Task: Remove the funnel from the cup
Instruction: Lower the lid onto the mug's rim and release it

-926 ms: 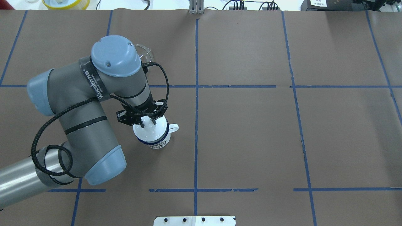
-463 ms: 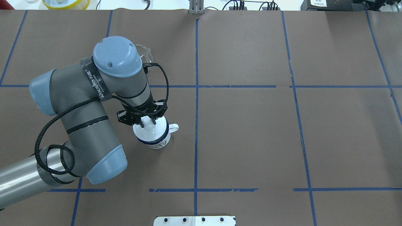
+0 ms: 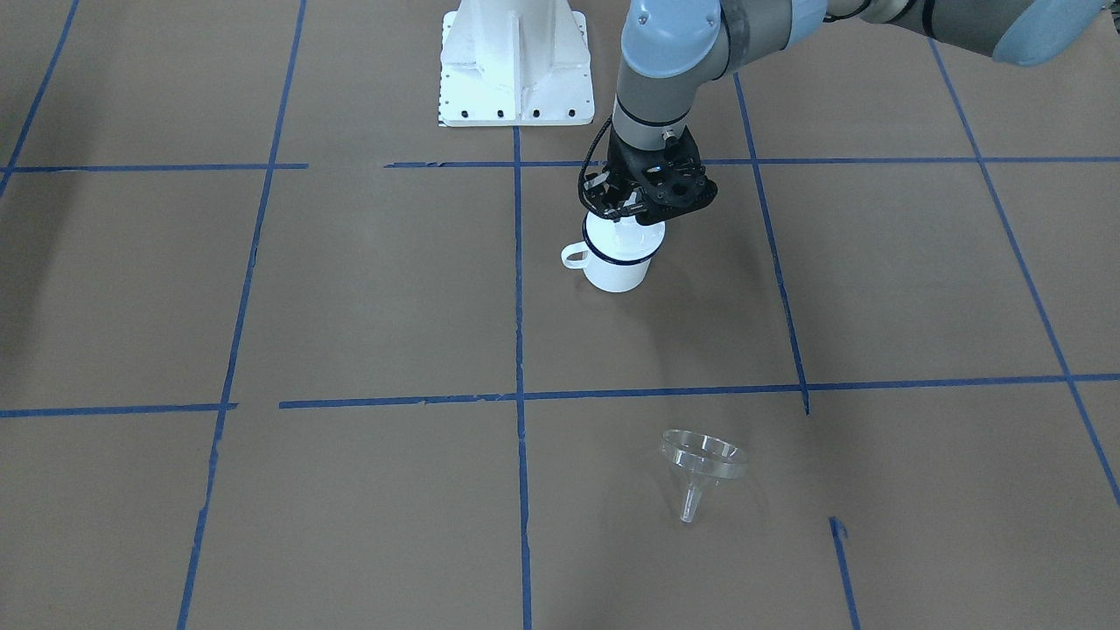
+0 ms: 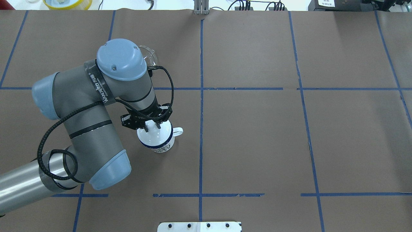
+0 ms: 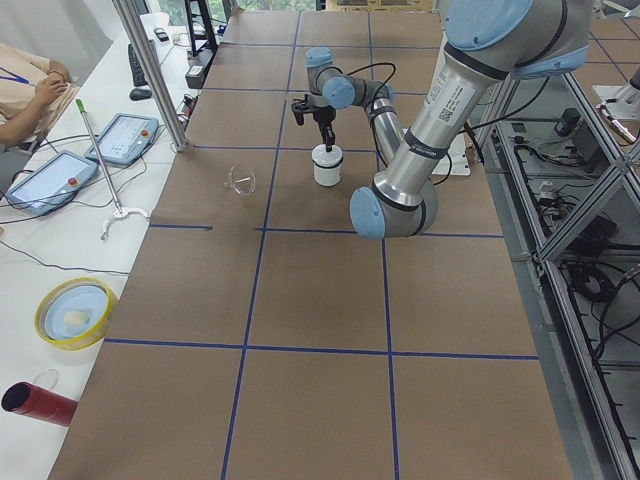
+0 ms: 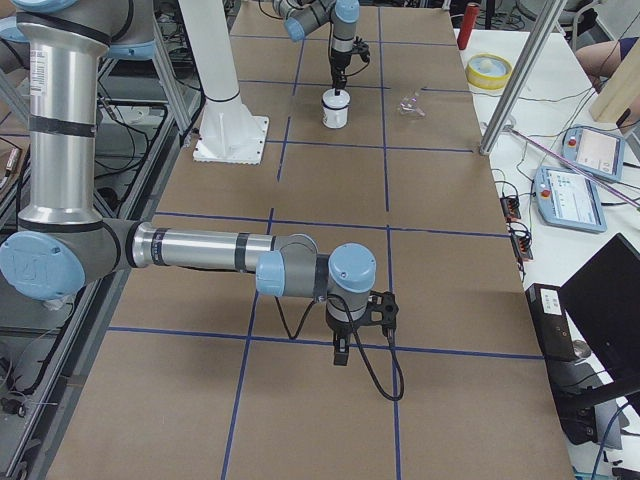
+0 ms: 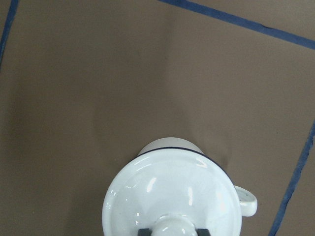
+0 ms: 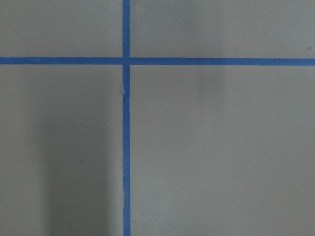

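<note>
Left end effector [image 4: 152, 126] hangs straight down over the cup [image 3: 617, 271], left of centre in the overhead view. Its two dark fingers [image 7: 145, 231] are closed on the round knob of a white lid [image 7: 172, 196], one on each side and touching it, as the left wrist view shows along its bottom edge. That lid sits on the cup's mouth and covers it, with the dark blue rim showing as a thin line around its edge. The cup stands upright on the brown tabletop [image 4: 257, 129], and its loop handle [image 4: 178, 130] points toward the right of the overhead frame.

The funnel [image 3: 703, 464] is out of the cup and well apart from it, alone on the tabletop in the lower middle of the front-facing view. Its wide clear cone is uppermost in that frame and its short spout points toward the bottom edge. In the overhead view only part of its rim [image 4: 150, 55] shows, past the grey arm's blue elbow cap at upper left.

The right end effector [image 6: 342, 352] hangs low over the tabletop in the lower middle of the right-side view, far from cup and funnel. Whether it is open or closed I cannot tell. Its wrist view shows only brown paper and crossing blue tape lines [image 8: 126, 147].
</note>
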